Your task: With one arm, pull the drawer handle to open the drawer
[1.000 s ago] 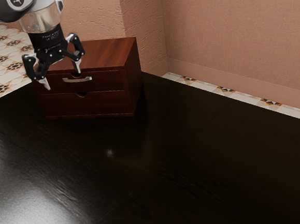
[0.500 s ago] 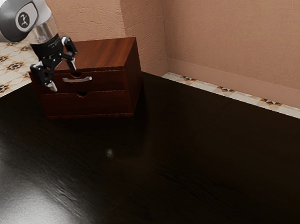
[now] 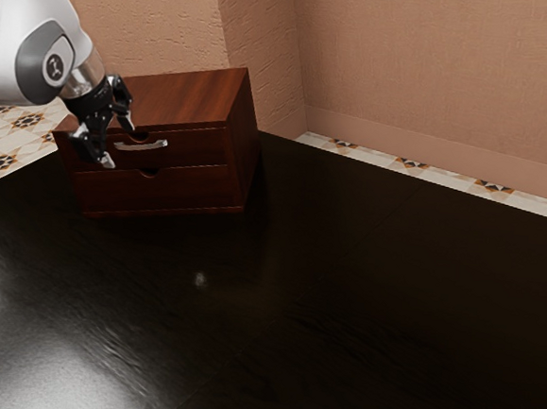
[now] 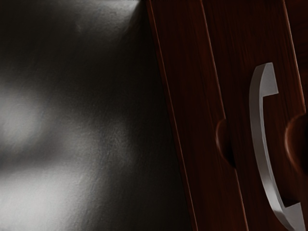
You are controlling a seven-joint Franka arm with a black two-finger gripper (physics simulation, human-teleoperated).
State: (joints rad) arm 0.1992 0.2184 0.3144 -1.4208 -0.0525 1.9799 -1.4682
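My black pincer (image 3: 119, 145) gaped wide at nine o'clock of the dark wooden drawer's (image 3: 198, 145) curved silver handle (image 3: 151, 143), apparently placed to straddle it.

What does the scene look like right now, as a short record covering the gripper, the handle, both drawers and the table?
gripper: open, at the handle's end nearest the exterior view's left
handle: silver bar on the top drawer, not yet clamped
top drawer: looks shut, front flush
lower drawer: looks shut, finger notch instead of a bar
table: dark and glossy
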